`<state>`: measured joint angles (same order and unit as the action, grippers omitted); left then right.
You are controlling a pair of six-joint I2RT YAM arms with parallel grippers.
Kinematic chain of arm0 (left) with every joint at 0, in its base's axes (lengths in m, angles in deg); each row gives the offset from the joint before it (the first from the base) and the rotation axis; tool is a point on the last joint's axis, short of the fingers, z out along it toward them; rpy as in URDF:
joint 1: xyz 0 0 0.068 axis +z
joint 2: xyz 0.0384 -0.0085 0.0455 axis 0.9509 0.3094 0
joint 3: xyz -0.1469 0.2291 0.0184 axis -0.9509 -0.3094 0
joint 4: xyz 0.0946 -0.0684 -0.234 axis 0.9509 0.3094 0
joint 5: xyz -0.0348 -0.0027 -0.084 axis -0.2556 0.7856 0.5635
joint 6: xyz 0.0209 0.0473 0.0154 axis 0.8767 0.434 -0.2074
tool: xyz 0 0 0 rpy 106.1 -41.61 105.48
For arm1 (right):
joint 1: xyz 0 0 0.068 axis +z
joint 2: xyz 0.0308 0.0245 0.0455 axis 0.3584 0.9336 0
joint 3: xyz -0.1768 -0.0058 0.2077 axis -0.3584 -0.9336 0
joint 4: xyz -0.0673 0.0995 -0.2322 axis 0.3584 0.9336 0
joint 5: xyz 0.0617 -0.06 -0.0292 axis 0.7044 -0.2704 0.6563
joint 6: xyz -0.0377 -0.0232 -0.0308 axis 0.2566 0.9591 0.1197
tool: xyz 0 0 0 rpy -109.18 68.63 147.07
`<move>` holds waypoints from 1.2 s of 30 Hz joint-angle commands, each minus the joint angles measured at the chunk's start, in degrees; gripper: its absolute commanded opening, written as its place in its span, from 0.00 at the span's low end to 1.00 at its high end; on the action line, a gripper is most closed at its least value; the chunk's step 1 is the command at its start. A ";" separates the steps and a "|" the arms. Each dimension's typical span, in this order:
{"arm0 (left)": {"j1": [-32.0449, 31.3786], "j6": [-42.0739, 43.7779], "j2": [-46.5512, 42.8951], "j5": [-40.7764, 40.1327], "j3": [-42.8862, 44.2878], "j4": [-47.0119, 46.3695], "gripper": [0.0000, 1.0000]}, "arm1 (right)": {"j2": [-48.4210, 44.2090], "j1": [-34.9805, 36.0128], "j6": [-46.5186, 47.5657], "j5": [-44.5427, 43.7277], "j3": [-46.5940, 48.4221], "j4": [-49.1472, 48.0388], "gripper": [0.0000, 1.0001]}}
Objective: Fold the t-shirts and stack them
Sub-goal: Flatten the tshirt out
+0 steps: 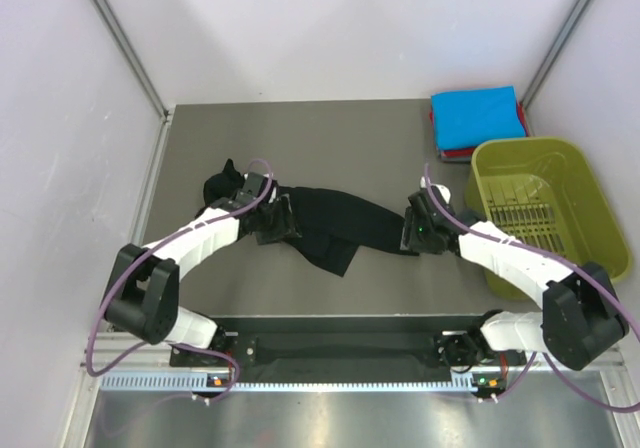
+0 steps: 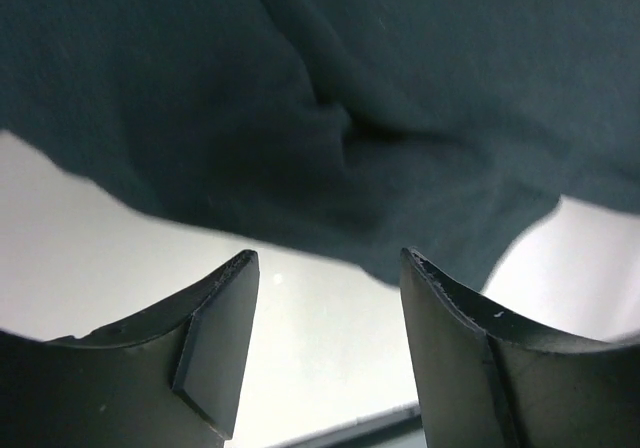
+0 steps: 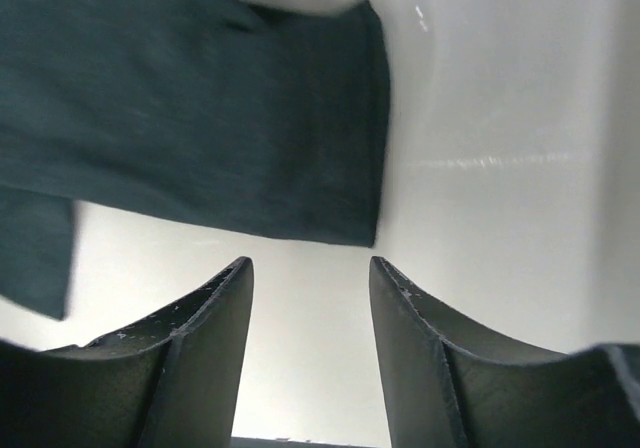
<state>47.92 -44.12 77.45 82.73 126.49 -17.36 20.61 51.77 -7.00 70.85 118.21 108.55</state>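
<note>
Black t-shirt (image 1: 335,226) is stretched across the middle of the grey bench (image 1: 300,138). Left gripper (image 2: 325,343) and right gripper (image 3: 310,353) are seen parted, gripping nothing. Folded blue t-shirt (image 1: 475,116) is stacked at the far right corner, beside an olive basket (image 1: 540,208); white walls surround.

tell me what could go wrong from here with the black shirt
The black t-shirt lies bunched and twisted between both arms, so a fold may start crooked. Both tools, left and right, are open with nothing between their fingers; closing now might catch only table. Dragging cloth rightward could snag the green basket.
</note>
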 commanded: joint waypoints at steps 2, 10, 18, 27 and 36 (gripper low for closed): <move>-0.12 -0.64 2.92 -3.31 -1.14 -8.25 0.62 | 0.98 0.97 -2.72 -2.20 -1.87 -4.85 0.51; -0.12 1.37 7.50 -6.74 1.94 -5.09 0.40 | 7.58 1.05 -2.99 -4.13 -2.39 -9.33 0.53; -0.12 4.27 4.51 -16.12 9.56 2.63 0.00 | 12.06 1.05 -2.90 -4.83 -2.57 -12.77 0.16; -0.03 13.32 0.73 -31.69 38.97 23.19 0.00 | 3.20 -0.18 3.95 -14.40 18.49 4.53 0.00; -0.03 15.97 -1.55 -34.78 62.31 38.06 0.00 | -4.36 -0.71 8.44 -15.38 42.16 17.37 0.00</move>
<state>47.88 -30.19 78.96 50.08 184.74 12.06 19.65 51.22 -1.18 57.80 156.90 118.62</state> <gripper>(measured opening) 0.017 0.021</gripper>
